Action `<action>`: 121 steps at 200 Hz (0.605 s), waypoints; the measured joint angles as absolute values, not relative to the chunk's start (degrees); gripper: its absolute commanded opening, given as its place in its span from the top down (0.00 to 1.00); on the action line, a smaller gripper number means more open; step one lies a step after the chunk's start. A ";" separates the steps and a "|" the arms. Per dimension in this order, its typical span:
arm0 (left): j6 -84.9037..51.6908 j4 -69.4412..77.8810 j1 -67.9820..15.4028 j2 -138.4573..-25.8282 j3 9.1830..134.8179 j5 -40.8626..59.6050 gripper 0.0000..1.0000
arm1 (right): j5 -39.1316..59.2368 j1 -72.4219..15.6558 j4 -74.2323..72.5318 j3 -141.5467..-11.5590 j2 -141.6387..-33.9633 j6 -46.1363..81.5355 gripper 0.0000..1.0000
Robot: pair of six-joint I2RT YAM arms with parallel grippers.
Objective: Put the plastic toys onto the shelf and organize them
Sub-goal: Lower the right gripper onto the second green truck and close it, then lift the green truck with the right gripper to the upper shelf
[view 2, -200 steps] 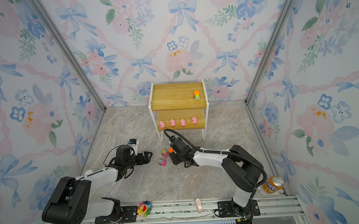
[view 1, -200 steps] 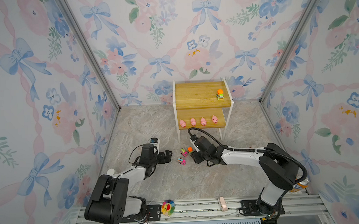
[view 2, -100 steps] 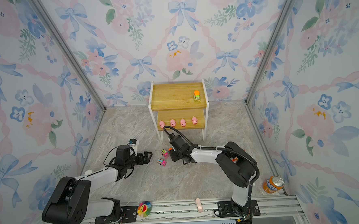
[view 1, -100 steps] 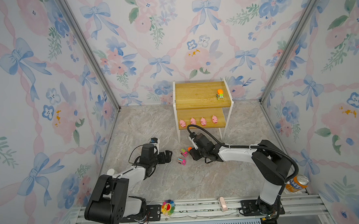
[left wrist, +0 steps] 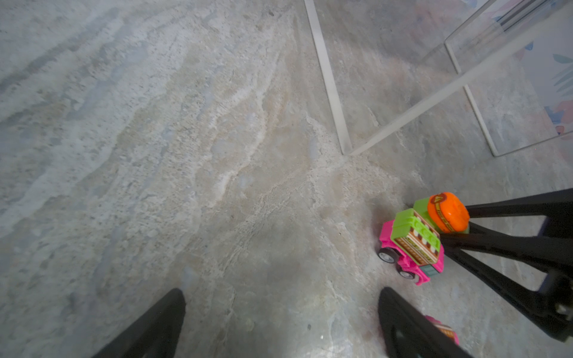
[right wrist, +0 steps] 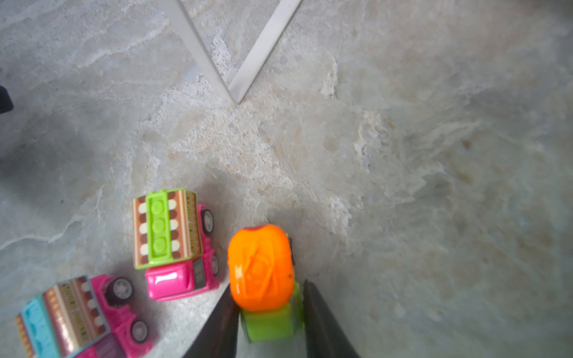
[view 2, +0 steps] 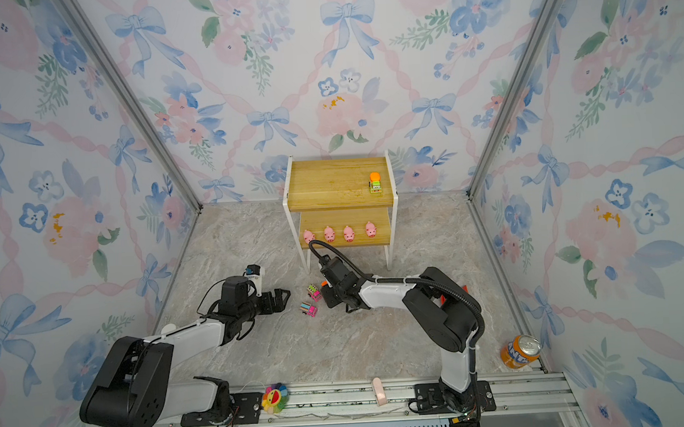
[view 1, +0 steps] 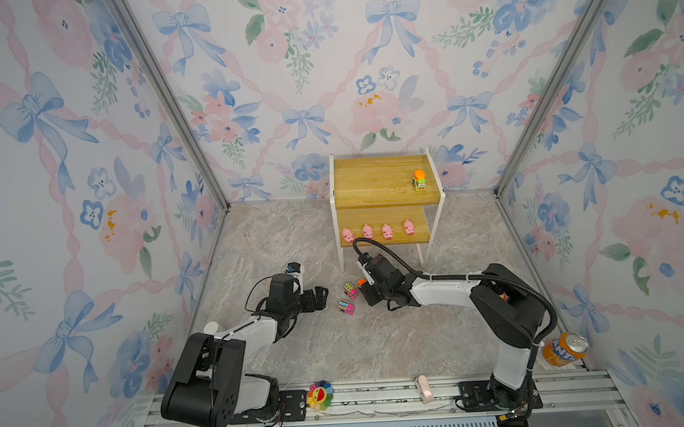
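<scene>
- On the marble desk, just nearer than the left front leg of the shelf, the green truck with the orange top was gripped at its cab by the right gripper, whose jaws were drawn narrow against both sides.
- Whether the truck was lifted off the desk could not be told.
- Just left of it, two pink trucks were seen on the desk: one close beside the green truck, the other nearer and further left.
- Left of these, the left gripper was held wide, with nothing between its fingers.
- On the shelf's lower board, four pink pigs were lined up in a row.
- On the upper board, at the right, a second green truck was seen.
</scene>
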State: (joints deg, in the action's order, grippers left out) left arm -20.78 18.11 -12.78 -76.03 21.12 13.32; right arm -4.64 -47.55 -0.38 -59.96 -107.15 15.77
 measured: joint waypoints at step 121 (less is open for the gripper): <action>-20.78 18.11 -12.78 -76.03 21.12 13.32 0.02 | -4.32 -48.51 7.77 -61.52 -99.94 15.62 0.85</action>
